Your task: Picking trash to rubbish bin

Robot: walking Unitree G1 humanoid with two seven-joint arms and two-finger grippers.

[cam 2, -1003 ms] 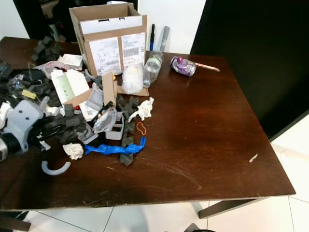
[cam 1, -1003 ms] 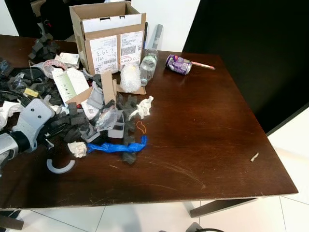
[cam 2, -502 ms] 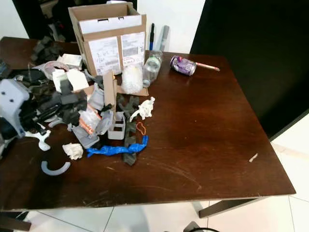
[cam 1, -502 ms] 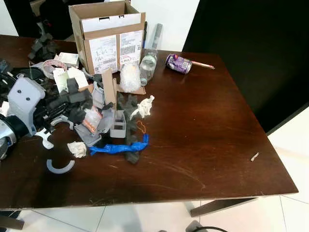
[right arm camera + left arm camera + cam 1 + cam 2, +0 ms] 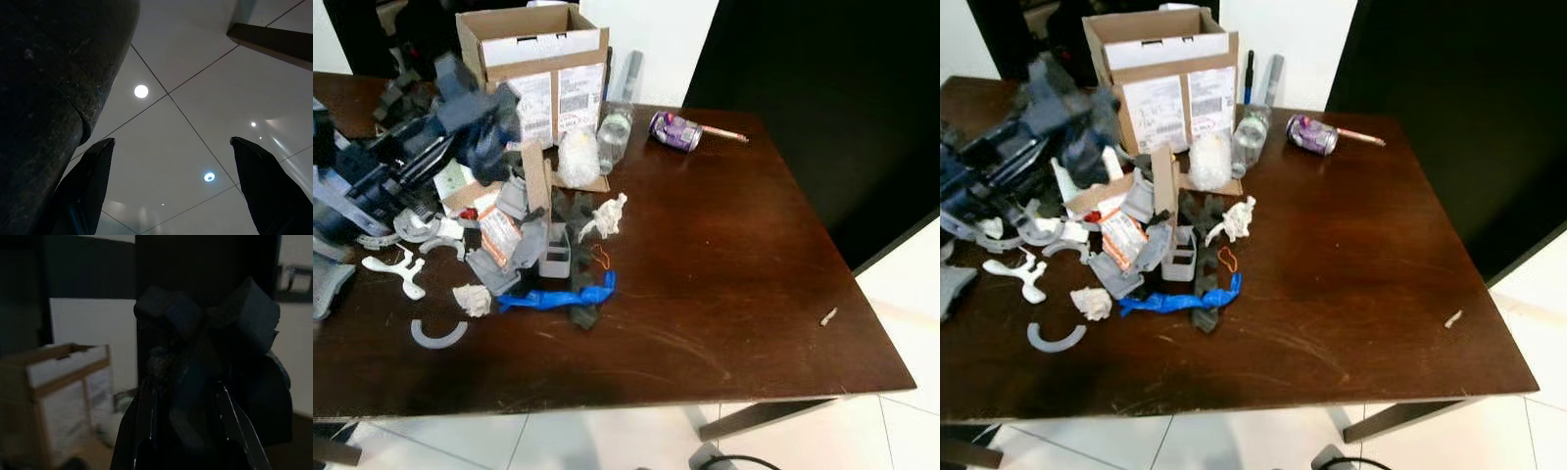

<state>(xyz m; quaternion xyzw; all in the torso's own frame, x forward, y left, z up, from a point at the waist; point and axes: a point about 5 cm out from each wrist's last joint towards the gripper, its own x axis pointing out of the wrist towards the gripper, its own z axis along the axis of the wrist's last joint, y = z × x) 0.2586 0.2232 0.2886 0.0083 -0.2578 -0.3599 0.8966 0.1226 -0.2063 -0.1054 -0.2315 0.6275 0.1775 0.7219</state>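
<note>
A heap of trash covers the left half of the dark wooden table (image 5: 734, 245): black foam bits, a blue plastic strip (image 5: 558, 297), crumpled tissues (image 5: 607, 213) and torn card. My left gripper (image 5: 475, 122) is raised above the heap in front of the cardboard box (image 5: 533, 59), blurred by motion. In the left wrist view it (image 5: 188, 396) is shut on a clump of dark foam pieces (image 5: 205, 333) that hides its tips. The right gripper (image 5: 171, 147) hangs open beside the body over the tiled floor.
A clear bottle (image 5: 612, 132) and a purple can (image 5: 674, 129) lie beside the box at the back. White plastic pieces (image 5: 396, 269) and a grey curved piece (image 5: 437, 335) lie near the left front. A small scrap (image 5: 829, 316) sits by the right edge.
My left arm rose out of the heap and swung up toward the box, carrying dark foam pieces. Paper and foam in the heap shifted, uncovering white plastic pieces.
</note>
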